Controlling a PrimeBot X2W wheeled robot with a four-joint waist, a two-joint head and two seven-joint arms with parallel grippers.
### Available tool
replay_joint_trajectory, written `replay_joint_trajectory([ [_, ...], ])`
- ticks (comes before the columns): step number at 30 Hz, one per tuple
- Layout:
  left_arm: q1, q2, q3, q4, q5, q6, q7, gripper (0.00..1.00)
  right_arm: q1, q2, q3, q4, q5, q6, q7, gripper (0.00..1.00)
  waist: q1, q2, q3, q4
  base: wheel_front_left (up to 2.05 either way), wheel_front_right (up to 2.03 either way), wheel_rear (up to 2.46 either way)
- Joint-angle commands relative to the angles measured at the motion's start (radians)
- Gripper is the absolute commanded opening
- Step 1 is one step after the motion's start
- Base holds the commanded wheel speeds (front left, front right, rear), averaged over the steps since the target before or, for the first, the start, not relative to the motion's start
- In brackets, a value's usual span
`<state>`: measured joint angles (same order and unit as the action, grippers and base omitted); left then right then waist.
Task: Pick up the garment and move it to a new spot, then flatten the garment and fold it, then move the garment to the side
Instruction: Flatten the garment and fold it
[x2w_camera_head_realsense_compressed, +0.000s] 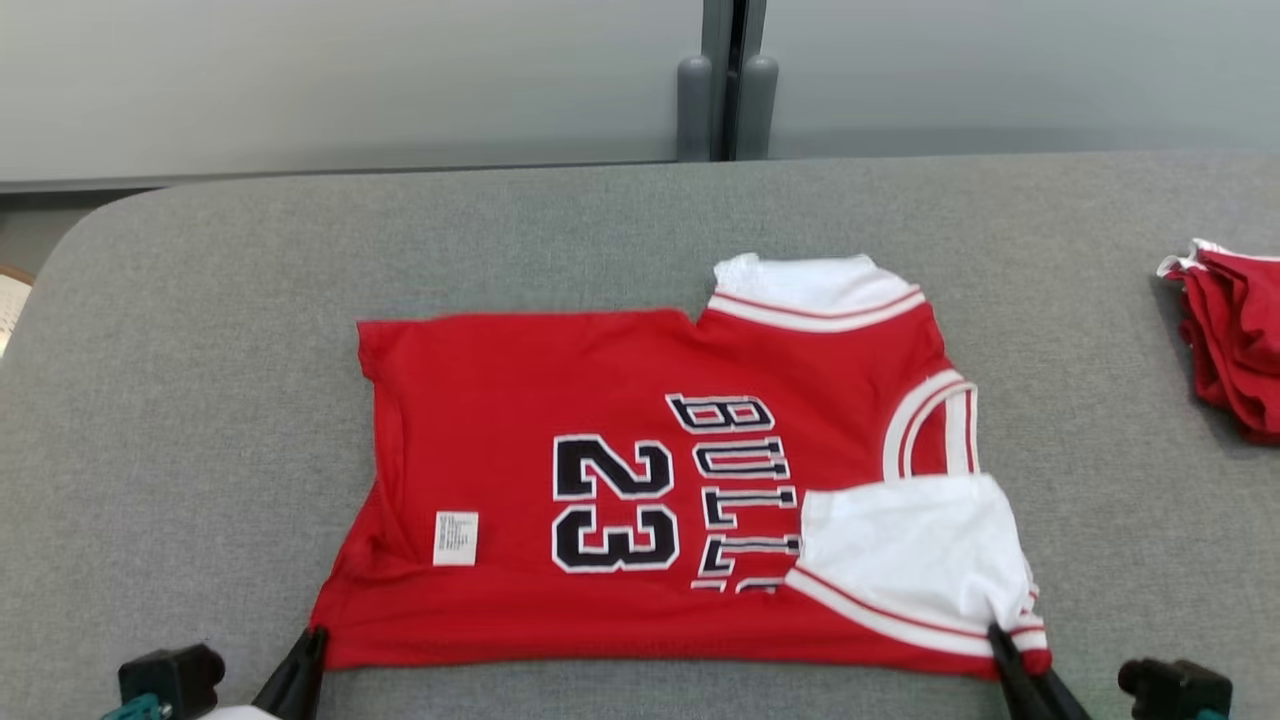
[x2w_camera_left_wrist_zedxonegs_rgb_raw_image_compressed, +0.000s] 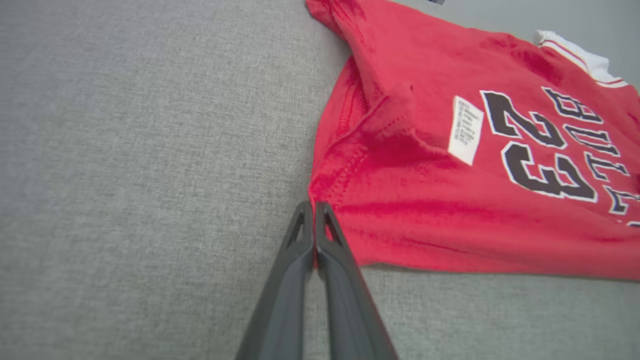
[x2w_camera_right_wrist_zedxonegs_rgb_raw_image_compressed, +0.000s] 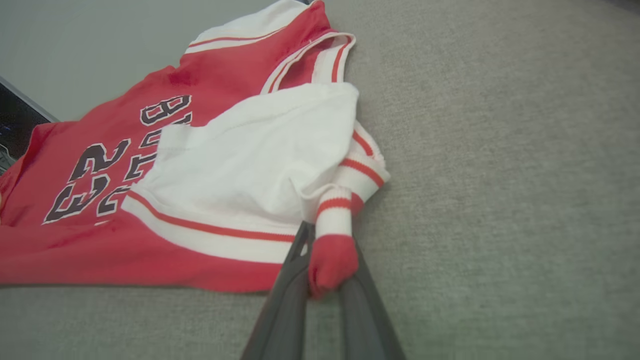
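Red jersey (x2w_camera_head_realsense_compressed: 500, 400) lies mid-counter (x2w_camera_head_realsense_compressed: 200, 300), my left fingers (x2w_camera_left_wrist_zedxonegs_rgb_raw_image_compressed: 314, 230) pinched shut on its near left hem corner and right fingers (x2w_camera_head_realsense_compressed: 1000, 645) clamped on the near right trim, so I'd pull that edge taut toward the near side, flat on the table, and then let go.

A grey fabric-covered bench (x2w_camera_head_realsense_compressed: 200, 300) with a rounded far-left corner spans the head view, its weave plain and even. Near its right edge lies a small crumpled heap of red cloth (x2w_camera_head_realsense_compressed: 1235, 335) with a strip of white trim at its top. Behind the bench stand pale grey wall panels (x2w_camera_head_realsense_compressed: 350, 80), meeting at a dark vertical gap flanked by two rounded grey posts (x2w_camera_head_realsense_compressed: 693, 105).
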<state>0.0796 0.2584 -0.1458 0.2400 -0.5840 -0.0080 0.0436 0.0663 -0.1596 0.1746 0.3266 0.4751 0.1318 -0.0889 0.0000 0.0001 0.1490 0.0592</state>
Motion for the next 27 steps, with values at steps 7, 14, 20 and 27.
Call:
replay_joint_trajectory([
  [7,0.153,0.034,0.028,-0.142,-0.047,0.056,0.096,0.0,0.176,0.031,-0.063,-0.131,0.008,-0.002,0.124,0.0,0.0,-0.0001,-0.056,-0.007,0.0,0.0,0.0],
  [14,0.205,0.05,0.033,-0.202,-0.044,0.084,0.127,0.0,0.236,0.053,-0.099,-0.194,-0.006,-0.002,0.187,0.0,0.0,-0.0001,-0.064,-0.007,0.0,0.0,0.0],
  [20,0.156,0.017,0.036,-0.22,-0.009,0.12,0.052,1.0,0.167,0.043,-0.109,-0.28,-0.091,-0.001,0.147,1.0,0.0,-0.0001,-0.059,-0.015,0.0,0.0,0.0],
  [27,0.068,-0.012,0.034,-0.314,0.108,0.184,-0.125,1.0,0.056,0.004,-0.128,-0.428,-0.212,-0.001,0.043,1.0,0.0,-0.0001,-0.063,-0.02,0.0,0.0,0.0],
])
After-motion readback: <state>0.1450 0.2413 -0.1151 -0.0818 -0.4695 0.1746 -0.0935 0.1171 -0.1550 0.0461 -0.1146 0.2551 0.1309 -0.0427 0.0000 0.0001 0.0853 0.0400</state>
